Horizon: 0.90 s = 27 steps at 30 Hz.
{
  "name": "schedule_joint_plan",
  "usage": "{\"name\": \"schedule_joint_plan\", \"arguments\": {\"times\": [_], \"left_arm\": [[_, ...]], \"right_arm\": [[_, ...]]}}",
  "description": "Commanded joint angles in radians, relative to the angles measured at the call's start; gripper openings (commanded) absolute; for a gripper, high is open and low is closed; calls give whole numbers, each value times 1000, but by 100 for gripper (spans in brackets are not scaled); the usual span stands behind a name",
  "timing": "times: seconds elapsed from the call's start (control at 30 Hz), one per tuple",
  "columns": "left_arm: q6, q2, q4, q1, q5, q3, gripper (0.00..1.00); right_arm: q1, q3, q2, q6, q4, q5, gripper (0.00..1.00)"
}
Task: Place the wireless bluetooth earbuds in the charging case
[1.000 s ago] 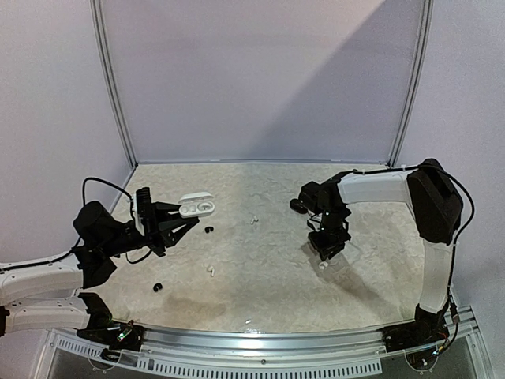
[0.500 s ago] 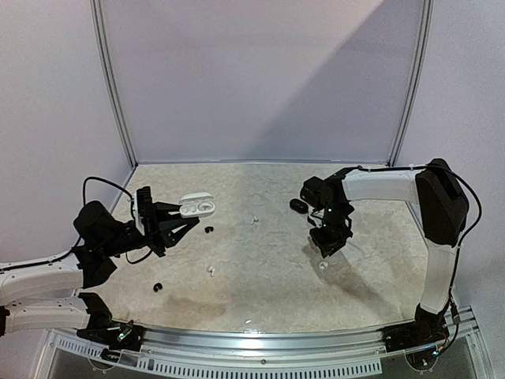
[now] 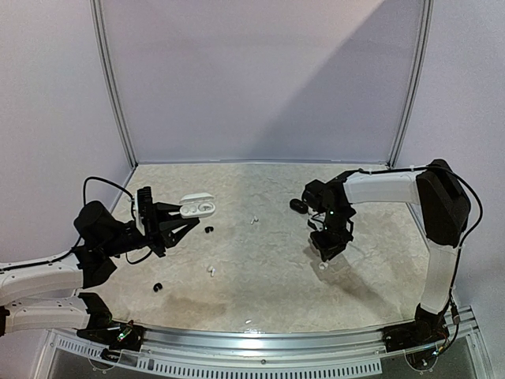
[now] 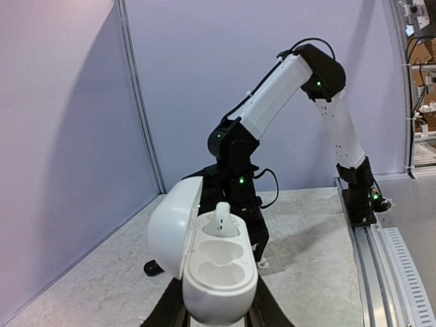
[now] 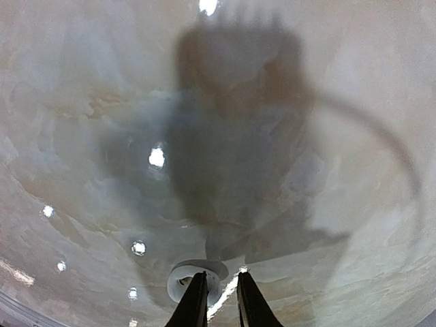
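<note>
Left end effector [image 3: 189, 217] clamped on the open white charging case [image 4: 218, 272], lid tipped back, wells facing up. It's probably held off the bench [image 3: 268, 185] as a steady target for the other arm. A seated earbud [image 4: 222, 218] fills the well farther from the fingers; the nearer well is empty. Right end effector [image 5: 220, 274] points straight down, fingers a narrow slit apart, with a loose white earbud [image 5: 180, 283] on the bench right at one fingertip. Can't tell if it's pinched. Likely the pick for the empty well. A black earbud [image 3: 208, 230] lies just beyond the left fingertips. Bench is pale, marbled, glossy with light spots. Plain lilac back panel [image 3: 260, 79], metal posts [image 3: 110, 87].
</note>
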Motion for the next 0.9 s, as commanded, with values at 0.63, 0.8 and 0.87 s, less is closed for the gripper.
{"name": "schedule_joint_plan", "arguments": {"times": [0.63, 0.8, 0.87], "left_arm": [[13, -14, -25, -13, -6, 15, 0], [14, -14, -25, -13, -8, 16, 0], [14, -14, -26, -13, -8, 16, 0]], "right_arm": [[34, -98, -64, 56, -4, -53, 11], [36, -93, -50, 64, 4, -69, 13], [39, -96, -42, 65, -2, -69, 15]]}}
